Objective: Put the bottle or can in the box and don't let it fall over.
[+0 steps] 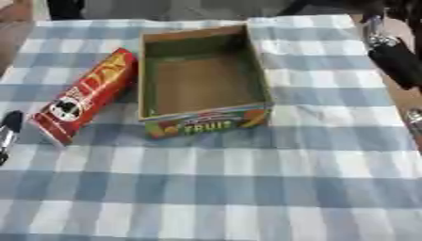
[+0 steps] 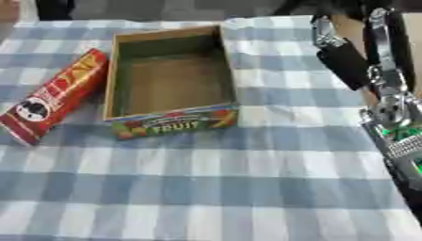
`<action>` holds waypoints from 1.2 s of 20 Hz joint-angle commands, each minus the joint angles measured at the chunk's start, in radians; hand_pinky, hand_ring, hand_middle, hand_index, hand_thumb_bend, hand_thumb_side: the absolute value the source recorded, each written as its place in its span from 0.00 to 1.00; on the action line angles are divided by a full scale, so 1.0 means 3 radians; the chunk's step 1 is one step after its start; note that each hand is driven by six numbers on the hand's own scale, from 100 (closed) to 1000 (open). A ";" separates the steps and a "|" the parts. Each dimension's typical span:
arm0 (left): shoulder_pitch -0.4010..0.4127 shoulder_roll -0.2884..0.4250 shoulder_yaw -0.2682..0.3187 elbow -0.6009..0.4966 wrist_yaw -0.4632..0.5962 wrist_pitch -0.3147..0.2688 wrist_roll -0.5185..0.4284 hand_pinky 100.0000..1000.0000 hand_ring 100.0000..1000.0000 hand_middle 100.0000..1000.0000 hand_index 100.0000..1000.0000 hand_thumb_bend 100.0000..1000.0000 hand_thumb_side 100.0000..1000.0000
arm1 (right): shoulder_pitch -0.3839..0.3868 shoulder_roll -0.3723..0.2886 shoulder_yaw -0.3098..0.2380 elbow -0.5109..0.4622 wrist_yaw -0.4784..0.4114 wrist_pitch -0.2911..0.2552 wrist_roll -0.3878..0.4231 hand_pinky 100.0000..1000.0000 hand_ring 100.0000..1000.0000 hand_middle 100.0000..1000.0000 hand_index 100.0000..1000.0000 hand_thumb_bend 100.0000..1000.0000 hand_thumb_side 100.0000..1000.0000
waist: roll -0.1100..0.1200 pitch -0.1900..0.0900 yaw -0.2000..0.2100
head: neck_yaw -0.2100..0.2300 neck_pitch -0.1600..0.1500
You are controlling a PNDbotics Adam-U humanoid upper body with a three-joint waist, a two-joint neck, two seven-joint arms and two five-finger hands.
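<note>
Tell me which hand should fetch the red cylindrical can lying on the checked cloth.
Left, probably. The red cylindrical can lies left of the open cardboard fruit box, and the left hand shows right beside it. The right arm is across the table.

A red cylindrical snack can (image 2: 51, 97) lies on its side on a blue-and-white checked tablecloth (image 2: 214, 188). Just right of it sits an open brown cardboard box (image 2: 169, 80), labelled "FRUIT". A black-and-silver robot arm (image 2: 375, 70) runs along the right edge.

Left hand (image 1: 8, 134): sliver at lower-left edge, fingers unreadable. Right arm (image 2: 387, 94): along right edge, black and silver; hand open.
</note>
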 commanded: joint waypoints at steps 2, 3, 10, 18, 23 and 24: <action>-0.0024 0.0044 0.0011 -0.0040 -0.0012 0.0009 0.0008 0.63 0.60 0.71 0.82 0.56 0.54 | -0.0024 -0.0055 -0.0016 -0.0055 0.0003 0.0003 0.0005 0.84 0.82 0.91 0.89 0.00 0.63 | -0.0013 -0.0079 0.0005 | 0.0097 -0.0025; -0.0024 0.0044 0.0011 -0.0040 -0.0011 0.0009 0.0009 0.63 0.60 0.71 0.82 0.56 0.54 | -0.0024 -0.0055 -0.0016 -0.0055 0.0003 0.0003 0.0004 0.84 0.82 0.91 0.89 0.00 0.63 | -0.0013 -0.0078 0.0005 | 0.0126 -0.0023; -0.0027 0.0040 0.0003 -0.0038 -0.0003 0.0003 -0.0002 0.63 0.60 0.71 0.82 0.56 0.54 | -0.0023 -0.0056 -0.0015 -0.0058 0.0003 0.0002 0.0003 0.84 0.82 0.91 0.89 0.00 0.63 | -0.0015 -0.0074 0.0006 | 0.0178 -0.0009; -0.0092 0.0032 -0.0071 -0.0018 -0.0012 -0.0010 -0.0063 0.64 0.60 0.71 0.81 0.57 0.54 | -0.0025 -0.0054 -0.0010 -0.0057 0.0005 0.0002 0.0008 0.84 0.82 0.91 0.89 0.00 0.63 | -0.0017 -0.0064 0.0004 | 0.0117 -0.0053; -0.0147 0.0018 -0.0138 0.0020 -0.0026 -0.0023 -0.0126 0.64 0.60 0.71 0.81 0.57 0.55 | -0.0029 -0.0055 -0.0004 -0.0058 0.0008 0.0002 0.0016 0.84 0.82 0.91 0.89 0.00 0.63 | -0.0015 -0.0057 -0.0010 | 0.0074 -0.0068; -0.0154 0.0015 -0.0146 0.0027 -0.0026 -0.0024 -0.0132 0.64 0.60 0.71 0.81 0.57 0.55 | -0.0028 -0.0055 -0.0004 -0.0059 0.0008 0.0003 0.0015 0.84 0.82 0.91 0.89 0.00 0.63 | -0.0014 -0.0056 -0.0012 | 0.0070 -0.0068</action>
